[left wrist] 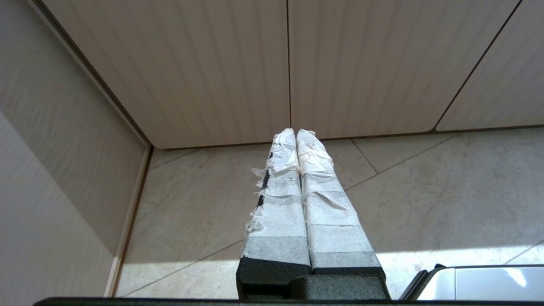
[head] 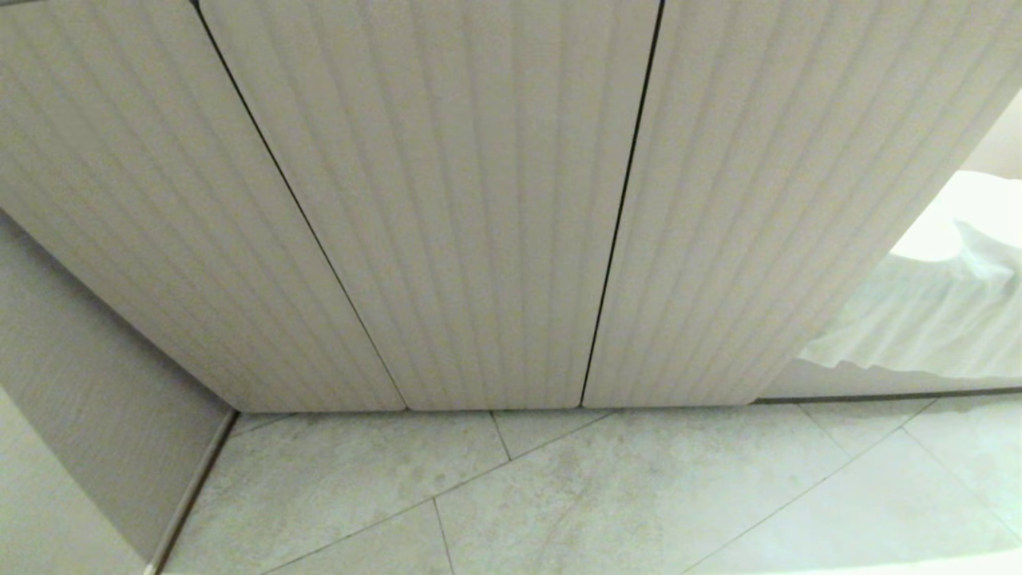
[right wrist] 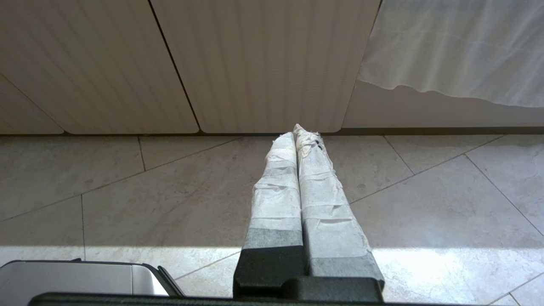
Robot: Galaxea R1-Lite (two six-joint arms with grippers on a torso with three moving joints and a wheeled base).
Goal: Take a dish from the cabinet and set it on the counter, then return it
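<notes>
The dish is out of sight — presumably behind the shut cabinet point(head: 447, 200) doors — while left tool point(left wrist: 296, 134) and right tool point(right wrist: 299, 131) hang low, closed on nothing; ceramic, likely slick and brittle — grip its rim.

The cabinet point(head: 495, 208): a low unit faced with tall, pale beige, vertically ribbed doors, all closed. Thin dark seams separate the door panels, whose lower corners are rounded. The doors reach almost to the pale tiled floor point(head: 559, 495), and the unit's right end stands beside a white cloth-draped surface point(head: 934, 311).
</notes>
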